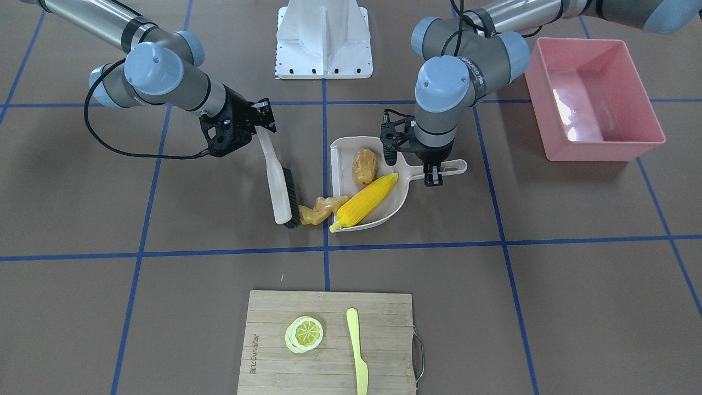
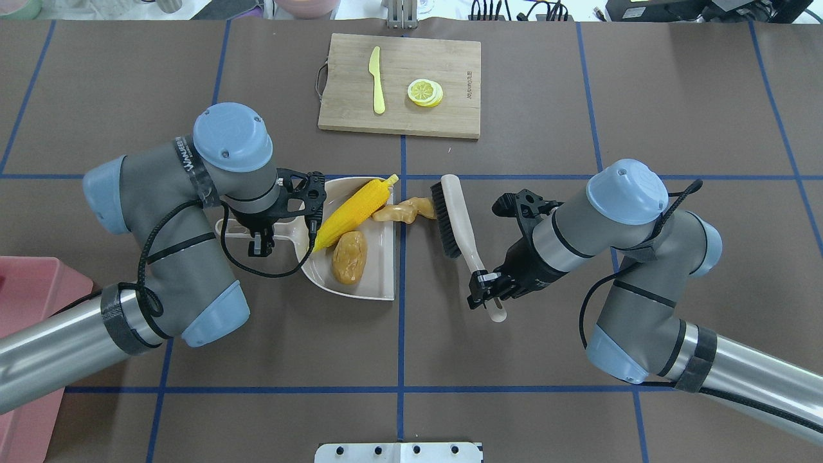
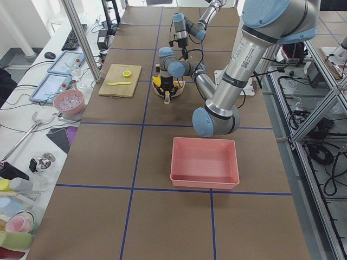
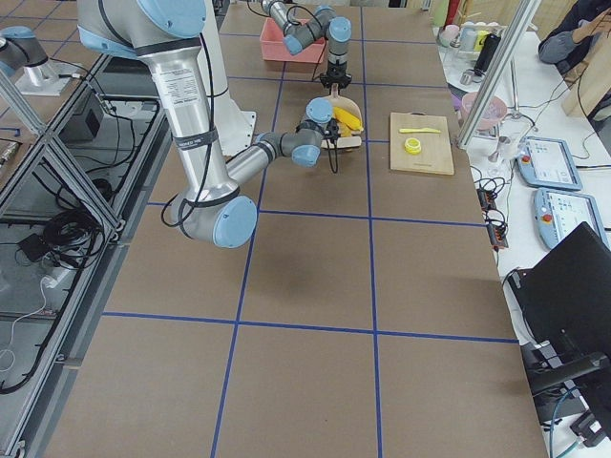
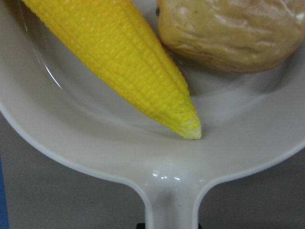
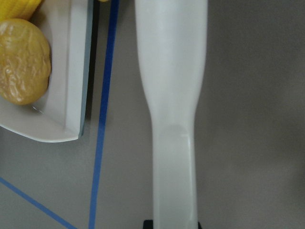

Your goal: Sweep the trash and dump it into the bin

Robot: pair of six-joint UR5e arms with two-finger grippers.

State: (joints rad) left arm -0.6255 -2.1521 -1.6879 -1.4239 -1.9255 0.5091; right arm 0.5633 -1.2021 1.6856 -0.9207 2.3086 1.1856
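My left gripper point(image 1: 433, 174) is shut on the handle of the beige dustpan point(image 1: 340, 153). The brown potato point(image 1: 364, 166) and the yellow corn cob point(image 1: 367, 201) lie inside the pan, and the corn's end pokes over the open lip. The tan ginger root point(image 1: 321, 208) straddles the lip, touching the corn. My right gripper point(image 1: 263, 129) is shut on the handle of a white brush point(image 1: 279, 192), whose dark bristles touch the ginger. The pink bin point(image 1: 598, 151) stands empty beyond the left arm, apart from the pan.
A bamboo cutting board point(image 1: 329, 378) with a lemon slice point(image 1: 304, 333) and a pale yellow knife point(image 1: 357, 351) lies at the table's far edge from the robot. The white robot base point(image 1: 323, 38) sits behind the pan.
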